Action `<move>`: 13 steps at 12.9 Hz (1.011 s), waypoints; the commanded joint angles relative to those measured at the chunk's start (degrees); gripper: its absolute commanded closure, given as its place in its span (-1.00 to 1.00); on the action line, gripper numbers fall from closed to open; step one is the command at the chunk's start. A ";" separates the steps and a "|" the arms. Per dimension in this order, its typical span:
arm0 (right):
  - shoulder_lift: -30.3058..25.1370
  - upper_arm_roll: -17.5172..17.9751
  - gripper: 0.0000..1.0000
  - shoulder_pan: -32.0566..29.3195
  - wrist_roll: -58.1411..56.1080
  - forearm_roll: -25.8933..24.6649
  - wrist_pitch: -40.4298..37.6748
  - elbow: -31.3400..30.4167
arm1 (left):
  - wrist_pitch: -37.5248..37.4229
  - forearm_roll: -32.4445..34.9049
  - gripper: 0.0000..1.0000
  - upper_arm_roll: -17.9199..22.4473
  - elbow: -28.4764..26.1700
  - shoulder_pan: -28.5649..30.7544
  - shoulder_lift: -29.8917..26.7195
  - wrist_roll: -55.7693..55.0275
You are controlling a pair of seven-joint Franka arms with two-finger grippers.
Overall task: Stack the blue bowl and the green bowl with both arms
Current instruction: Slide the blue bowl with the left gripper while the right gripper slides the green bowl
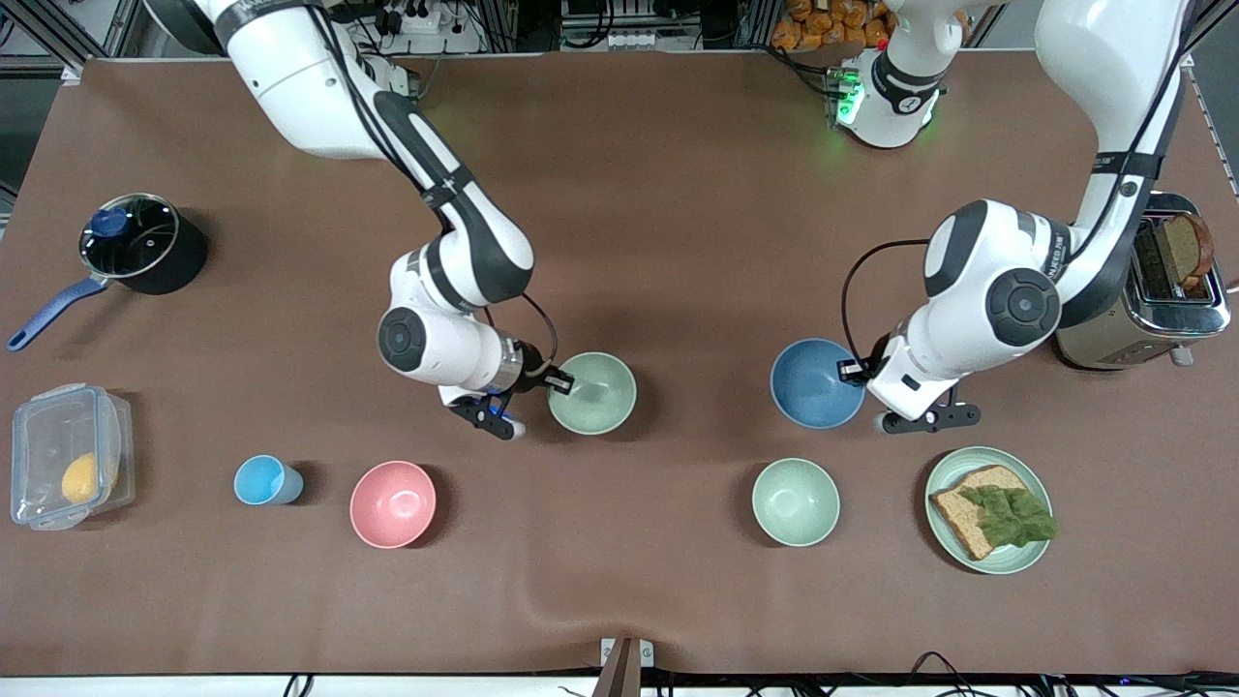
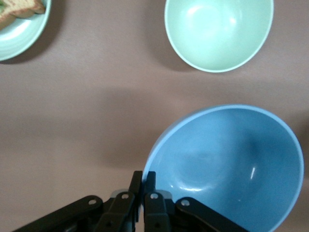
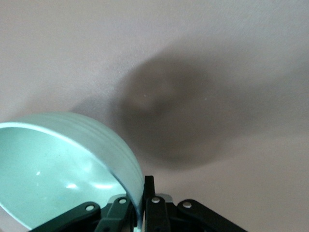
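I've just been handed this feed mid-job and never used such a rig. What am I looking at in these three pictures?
Two white robot arms work at a brown table. The big picture looks down from across the table; the other two come from cameras on each arm's wrist. The right gripper has its jaws shut on the green bowl's rim; the left gripper is shut on the blue bowl's rim. Also there: a paler bowl, pink bowl, cup, plate with bread, pot, box, toaster.
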 commanded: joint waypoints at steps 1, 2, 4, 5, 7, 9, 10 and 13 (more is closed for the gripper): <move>2.01 -0.23 0.99 0.99 0.85 3.44 2.71 0.49 | -1.20 -0.40 1.00 -2.22 0.21 0.37 -0.85 -4.09; 2.71 -0.23 0.99 2.04 0.85 3.97 4.02 0.49 | -1.20 -0.31 1.00 -2.66 0.30 0.37 -0.76 -4.97; 4.29 -0.23 0.94 4.15 1.03 4.42 7.70 0.49 | -1.20 -0.40 1.00 -3.45 0.30 0.37 -0.67 -6.29; 4.74 -0.23 0.90 4.77 1.38 5.03 9.29 0.49 | -1.11 -0.31 1.00 -3.46 0.30 0.46 -0.50 -6.47; 5.09 -0.23 0.64 4.95 2.08 5.74 9.75 0.57 | -1.11 -0.40 1.00 -3.55 0.30 0.29 -0.49 -6.74; 4.92 -0.23 -0.75 5.13 2.08 6.26 9.75 0.57 | -0.85 -3.55 1.00 -4.16 0.65 0.29 -0.49 -7.00; 4.40 -0.23 -1.00 5.39 2.43 6.26 9.66 0.49 | -0.85 -4.09 1.00 -4.16 1.08 0.20 -0.49 -7.09; 1.33 -0.41 -1.00 4.25 8.47 6.26 8.61 0.40 | -0.76 -4.00 1.00 -4.25 1.61 -0.76 -0.06 -9.11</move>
